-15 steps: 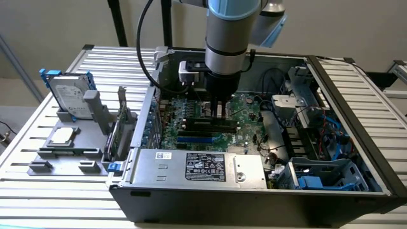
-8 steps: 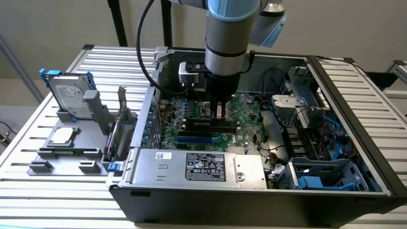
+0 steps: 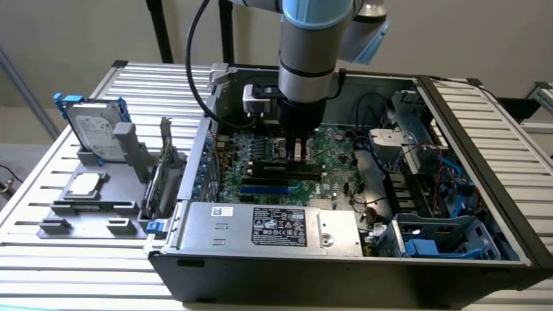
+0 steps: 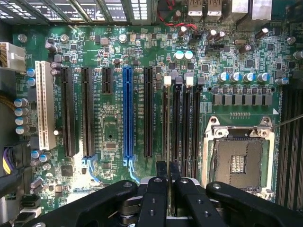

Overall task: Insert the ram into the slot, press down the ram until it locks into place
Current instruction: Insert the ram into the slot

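The gripper (image 4: 168,172) hangs over the green motherboard (image 4: 113,52), lined up with the near end of the black memory slots (image 4: 177,123), which carry white clips (image 4: 189,80) at their far ends. Alongside them run a blue expansion slot (image 4: 128,113), black expansion slots (image 4: 86,111), a white slot (image 4: 45,106) and a metal-framed CPU socket (image 4: 239,161).

Nothing can be read outright. The power supply (image 3: 341,234), at six o'clock in the open computer case (image 3: 484,149), carries a black-and-white sticker (image 3: 279,225) whose print is too small to read. So are the hard drive's (image 3: 93,129) label at nine o'clock and the motherboard's (image 4: 113,56) white markings.
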You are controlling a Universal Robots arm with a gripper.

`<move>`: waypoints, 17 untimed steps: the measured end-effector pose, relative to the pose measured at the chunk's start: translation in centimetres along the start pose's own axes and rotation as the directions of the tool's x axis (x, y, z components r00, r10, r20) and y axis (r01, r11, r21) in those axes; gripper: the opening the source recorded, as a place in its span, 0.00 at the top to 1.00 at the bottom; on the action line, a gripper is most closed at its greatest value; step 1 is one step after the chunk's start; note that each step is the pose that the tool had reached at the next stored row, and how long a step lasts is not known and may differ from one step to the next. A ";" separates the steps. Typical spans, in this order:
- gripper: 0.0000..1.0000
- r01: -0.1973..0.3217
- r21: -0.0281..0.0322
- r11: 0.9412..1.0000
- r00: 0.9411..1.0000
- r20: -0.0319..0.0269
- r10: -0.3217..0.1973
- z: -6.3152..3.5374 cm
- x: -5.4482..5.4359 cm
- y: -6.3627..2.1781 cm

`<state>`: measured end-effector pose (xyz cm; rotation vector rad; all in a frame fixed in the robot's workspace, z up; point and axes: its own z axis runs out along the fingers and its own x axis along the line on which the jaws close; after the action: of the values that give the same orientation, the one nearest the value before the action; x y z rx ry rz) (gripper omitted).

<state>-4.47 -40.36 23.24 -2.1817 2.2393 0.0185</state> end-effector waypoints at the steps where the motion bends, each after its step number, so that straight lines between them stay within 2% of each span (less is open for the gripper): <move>1: 0.87 0.000 0.000 1.000 1.000 -0.001 0.000 0.01 0.0 0.00; 8: 0.87 0.002 -0.001 1.000 1.000 -0.008 -0.002 0.10 -0.1 -0.03; 17: 0.87 0.003 -0.001 1.000 1.000 -0.008 -0.003 0.29 -0.2 -0.07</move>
<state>-4.40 -40.15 22.96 -2.1894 2.2413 0.0110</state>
